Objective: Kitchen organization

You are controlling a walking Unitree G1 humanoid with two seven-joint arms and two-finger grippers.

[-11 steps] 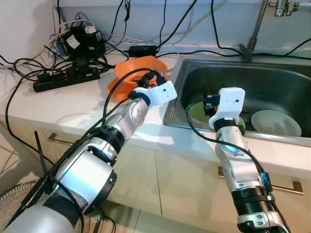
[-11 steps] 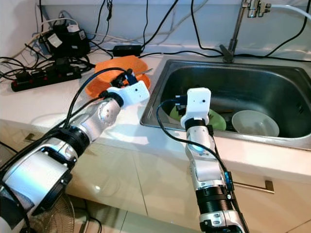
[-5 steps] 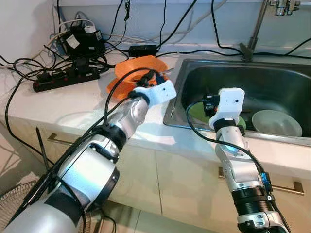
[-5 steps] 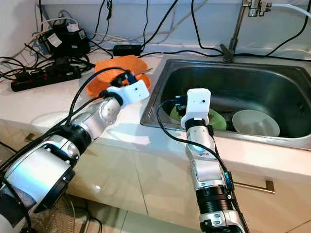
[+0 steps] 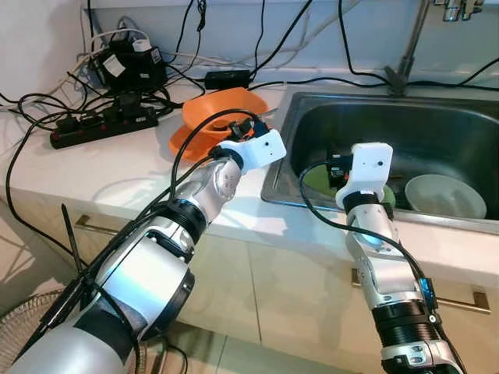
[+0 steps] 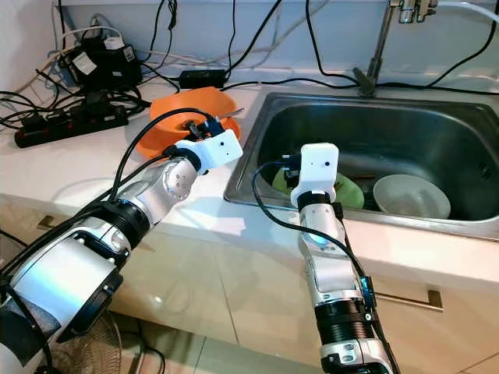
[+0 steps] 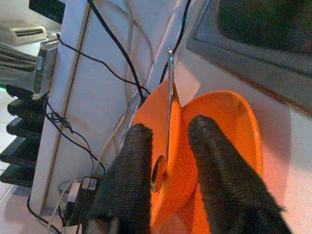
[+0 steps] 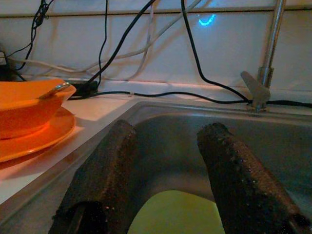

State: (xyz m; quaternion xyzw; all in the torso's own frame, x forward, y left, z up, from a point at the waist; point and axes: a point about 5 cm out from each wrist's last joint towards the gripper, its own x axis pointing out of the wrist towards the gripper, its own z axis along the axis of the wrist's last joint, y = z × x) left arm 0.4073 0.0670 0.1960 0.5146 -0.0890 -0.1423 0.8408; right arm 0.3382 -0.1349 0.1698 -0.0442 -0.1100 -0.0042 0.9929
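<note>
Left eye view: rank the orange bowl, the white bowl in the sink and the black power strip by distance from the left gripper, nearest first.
From the left gripper:
1. Orange bowl, right at the fingertips on the counter.
2. Black power strip, along the counter to the robot's left.
3. White bowl, across in the sink on the right.

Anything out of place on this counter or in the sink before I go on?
Yes: a power strip and a tangle of cables lie on the counter close to the sink, an odd spot for live electrics. Otherwise a spoon rests in the orange bowl, and nothing looks spilled.
</note>
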